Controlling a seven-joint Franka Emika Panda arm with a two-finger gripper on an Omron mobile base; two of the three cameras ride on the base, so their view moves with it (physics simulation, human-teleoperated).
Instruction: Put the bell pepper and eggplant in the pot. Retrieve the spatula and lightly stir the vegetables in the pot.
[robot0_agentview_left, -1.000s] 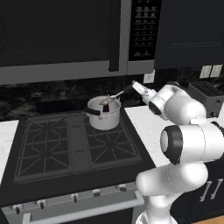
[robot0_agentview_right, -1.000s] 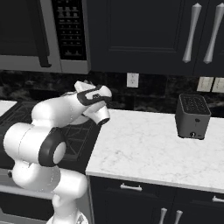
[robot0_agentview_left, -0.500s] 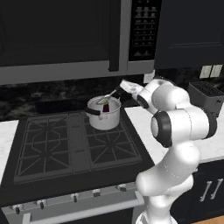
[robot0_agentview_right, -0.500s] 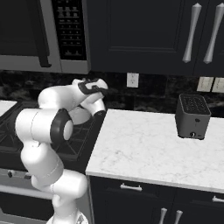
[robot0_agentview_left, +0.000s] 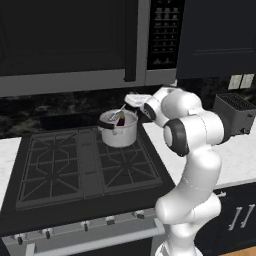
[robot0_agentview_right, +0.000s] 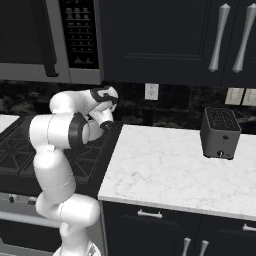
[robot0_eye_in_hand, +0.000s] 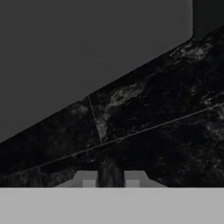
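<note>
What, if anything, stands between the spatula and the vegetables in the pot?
Nothing visible does. The spatula slants down into the open pot, which has no lid, and its head is already inside by the dark eggplant. The gripper sits at the pot's right, above the rim.

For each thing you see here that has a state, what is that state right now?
pot: upright on the back right burner, eggplant inside
spatula: leaning in the pot, held
pincer: shut on the spatula
toaster: upright on the counter, slots empty
microwave: door closed
</note>
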